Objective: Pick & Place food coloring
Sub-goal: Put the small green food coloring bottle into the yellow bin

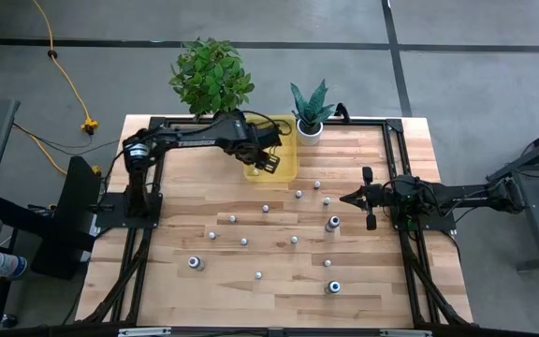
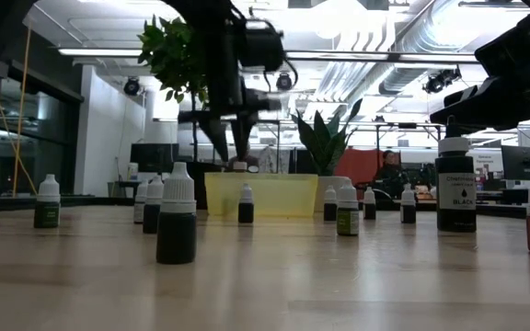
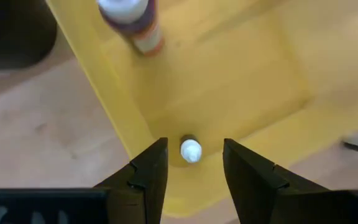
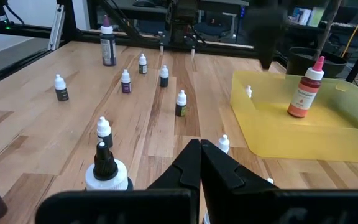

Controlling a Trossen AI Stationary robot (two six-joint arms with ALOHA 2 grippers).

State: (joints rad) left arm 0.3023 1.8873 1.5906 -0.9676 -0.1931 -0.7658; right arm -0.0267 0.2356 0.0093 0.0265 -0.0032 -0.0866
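A yellow tray [image 1: 285,168] sits on the table's far middle. My left gripper [image 3: 194,165] hovers open above the tray's corner, pointing steeply down. A small white-capped food coloring bottle [image 3: 191,150] stands upright on the tray floor beneath the gap between the fingers, apart from them. A larger orange-labelled bottle [image 3: 135,22] also stands in the tray. Several more food coloring bottles [image 1: 266,208] stand scattered over the wooden table. My right gripper [image 1: 344,197] waits shut and level at the table's right side.
A leafy plant [image 1: 211,75] and a white pot with a spiky plant [image 1: 309,126] stand at the far edge beside the tray. Larger dark bottles [image 1: 333,223] [image 1: 195,263] [image 1: 333,286] stand among the small ones. Black frame rails [image 1: 143,234] border both sides of the table.
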